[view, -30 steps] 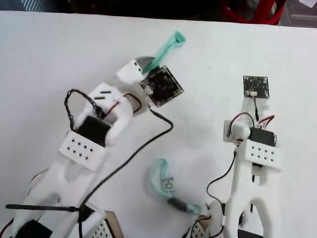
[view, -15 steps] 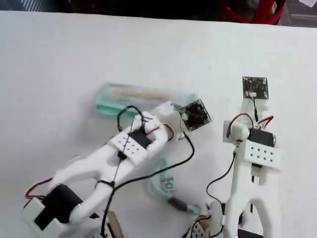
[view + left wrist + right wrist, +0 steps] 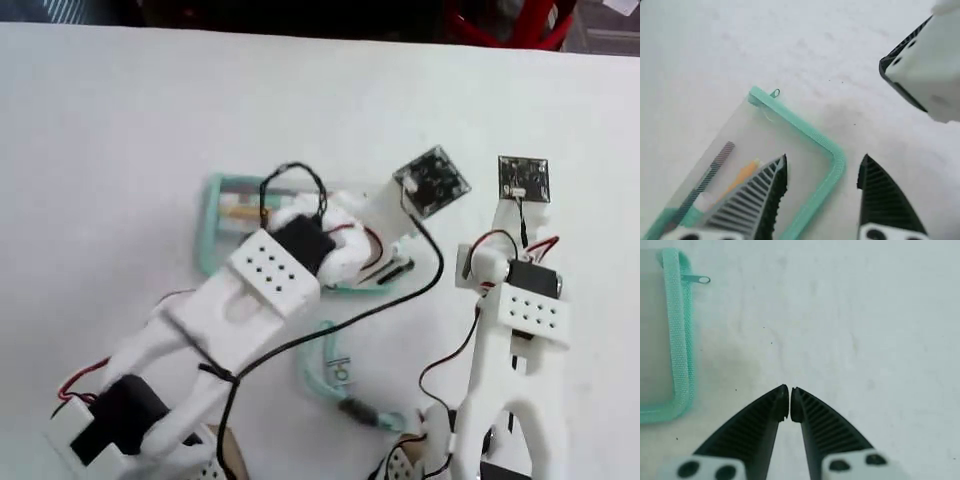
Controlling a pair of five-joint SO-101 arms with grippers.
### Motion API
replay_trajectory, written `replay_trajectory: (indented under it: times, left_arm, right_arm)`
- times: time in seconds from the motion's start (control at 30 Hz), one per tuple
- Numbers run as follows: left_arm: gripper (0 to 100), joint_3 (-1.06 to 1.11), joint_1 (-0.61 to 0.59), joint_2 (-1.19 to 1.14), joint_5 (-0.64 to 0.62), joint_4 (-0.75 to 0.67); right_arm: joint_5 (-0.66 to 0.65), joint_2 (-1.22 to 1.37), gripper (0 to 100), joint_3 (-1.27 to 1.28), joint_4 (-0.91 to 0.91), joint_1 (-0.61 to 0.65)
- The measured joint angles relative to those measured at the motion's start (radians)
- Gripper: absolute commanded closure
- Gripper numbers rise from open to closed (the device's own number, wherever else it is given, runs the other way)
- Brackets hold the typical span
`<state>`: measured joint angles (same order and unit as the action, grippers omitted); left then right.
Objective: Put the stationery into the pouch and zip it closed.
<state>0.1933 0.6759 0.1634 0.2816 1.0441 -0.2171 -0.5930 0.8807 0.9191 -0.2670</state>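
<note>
The clear pouch (image 3: 207,235) with teal edging lies flat on the white table, mostly under my left arm (image 3: 265,270). Through its side I see an orange pen (image 3: 742,174) and a grey ridged stick (image 3: 715,167). The zip pull (image 3: 775,92) sits at one corner of the pouch (image 3: 790,145). My left gripper (image 3: 824,159) is open, with its fingers astride the pouch's teal corner, and it also shows from above (image 3: 392,270). My right gripper (image 3: 789,390) is shut and empty over bare table beside the pouch's corner (image 3: 677,340) and zip pull (image 3: 700,279).
A teal loop (image 3: 322,368) with a dark end piece (image 3: 360,410) lies on the table between the two arm bases. My right arm (image 3: 515,310) stands to the right of the pouch. Red and dark objects line the table's far edge (image 3: 500,25).
The left arm swung the pouch from the air at the back down onto the table, turned it and let go. The right arm kept still.
</note>
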Motion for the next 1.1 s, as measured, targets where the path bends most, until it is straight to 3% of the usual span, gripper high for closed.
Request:
replay_trajectory:
  times: [0.07, 0.2, 0.33, 0.53, 0.77, 0.93, 1.1]
  left_arm:
    - [98, -0.153, -0.026, 0.000, 0.003, 0.133]
    - [98, -0.480, -0.176, 0.040, 0.003, 0.348]
    - [97, -0.767, -0.396, 0.133, 0.003, 0.477]
    - [97, -0.993, -0.660, 0.325, 0.003, 0.640]
    - [97, -0.928, -0.701, 0.651, 0.006, 0.729]
    - [97, -0.690, -0.700, 0.942, 0.006, 0.697]
    - [97, -0.305, -0.701, 1.269, 0.006, 0.555]
  right_arm:
    - [0.000, 0.000, 97.4, 0.000, 0.000, 0.000]
    - [0.000, 0.000, 97.4, -0.003, -0.015, 0.025]
    - [0.000, 0.002, 97.4, -0.080, -0.008, 0.101]
    - [0.002, 0.002, 97.8, -0.460, 0.279, 0.239]
    - [0.002, -0.035, 97.9, -1.089, 0.764, 0.368]
    - [0.002, -0.290, 97.9, -1.181, 0.802, 0.376]
    - [0.002, -0.664, 97.8, -1.092, 0.804, 0.433]
